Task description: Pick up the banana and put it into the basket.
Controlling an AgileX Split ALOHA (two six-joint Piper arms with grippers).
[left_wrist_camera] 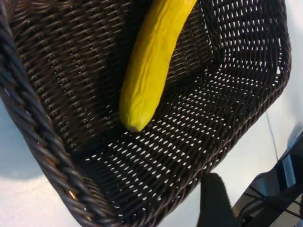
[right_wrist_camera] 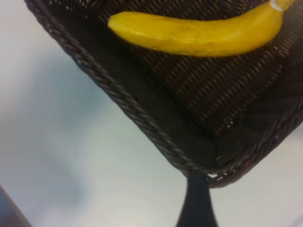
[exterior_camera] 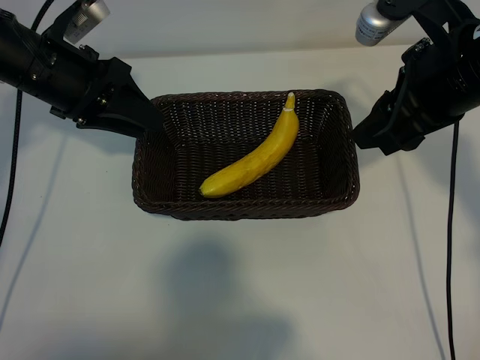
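Note:
The yellow banana [exterior_camera: 255, 154] lies diagonally on the floor of the dark brown wicker basket [exterior_camera: 240, 211], stem tip toward the far right corner. My left gripper [exterior_camera: 152, 122] hovers at the basket's far left corner, open and empty. My right gripper [exterior_camera: 361, 137] hangs just outside the basket's right wall, also open and empty. The left wrist view looks down at the banana [left_wrist_camera: 147, 66] inside the basket [left_wrist_camera: 47, 156], with one dark finger [left_wrist_camera: 215, 203] showing. The right wrist view shows the banana [right_wrist_camera: 199, 35], the basket rim [right_wrist_camera: 132, 109] and one finger [right_wrist_camera: 196, 203] by a corner.
The basket stands on a plain white table [exterior_camera: 240, 300]. Black cables [exterior_camera: 450, 247] hang down beside both arms at the table's left and right sides. A soft shadow falls on the table in front of the basket.

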